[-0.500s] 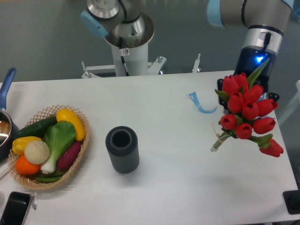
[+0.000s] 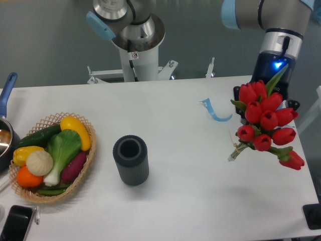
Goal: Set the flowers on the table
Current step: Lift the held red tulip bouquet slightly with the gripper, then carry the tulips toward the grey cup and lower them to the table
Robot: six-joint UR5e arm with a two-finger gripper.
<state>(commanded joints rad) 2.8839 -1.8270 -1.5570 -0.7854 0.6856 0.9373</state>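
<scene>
The flowers (image 2: 266,122) are seen at the far right of the counter (image 2: 190,201), a bunch of red tulip buds with green stems and leaves, hanging right in front of the claw (image 2: 265,100). The claw itself is mostly hidden behind the buds, but it's still holding the bunch. The stem ends are pointed down and to the left, and they're hanging above the counter surface. A blue strip (image 2: 214,111) is lying just left of the bunch. A grey cylinder (image 2: 131,160) is stood upright near the middle, well apart from the flowers. A wicker basket (image 2: 86,165) of vegetables is parked at the left edge.
</scene>
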